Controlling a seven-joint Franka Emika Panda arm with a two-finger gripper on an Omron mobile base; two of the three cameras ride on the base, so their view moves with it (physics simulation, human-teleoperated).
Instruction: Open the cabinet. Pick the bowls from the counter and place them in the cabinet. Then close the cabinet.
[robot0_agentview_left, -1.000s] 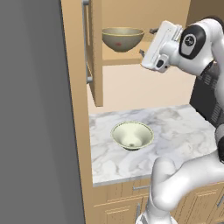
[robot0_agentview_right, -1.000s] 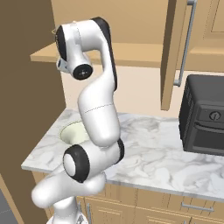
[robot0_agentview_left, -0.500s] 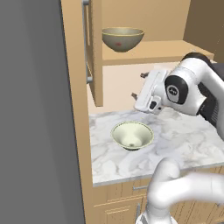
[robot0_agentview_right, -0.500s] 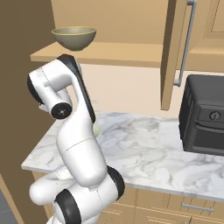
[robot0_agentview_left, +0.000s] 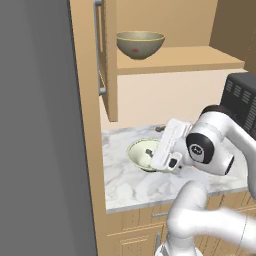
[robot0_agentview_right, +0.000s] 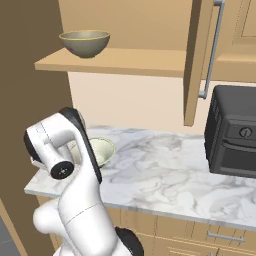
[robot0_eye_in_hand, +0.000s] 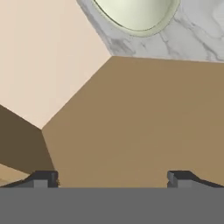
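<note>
The cabinet (robot0_agentview_left: 165, 55) stood open, both doors swung wide, so its shelf could take bowls; the tan bowl (robot0_agentview_left: 140, 44) already sat there. Below, the marble tabletop (robot0_agentview_right: 165, 170) carried the cream bowl (robot0_agentview_right: 100, 150) near its left end, beside a black oven (robot0_agentview_right: 232, 132). The claw (robot0_eye_in_hand: 111, 177) hovered just over that bowl, fingers spread apart and holding nothing, seemingly ready to grasp its rim.

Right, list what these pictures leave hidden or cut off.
- Pale cream ceramic bowl on the white marble counter: right part hidden by the hand in the left base view; left part behind the arm in the right base view; cut by the top edge in the hand view.
- Black countertop oven: cut by the right edge in both base views.
</note>
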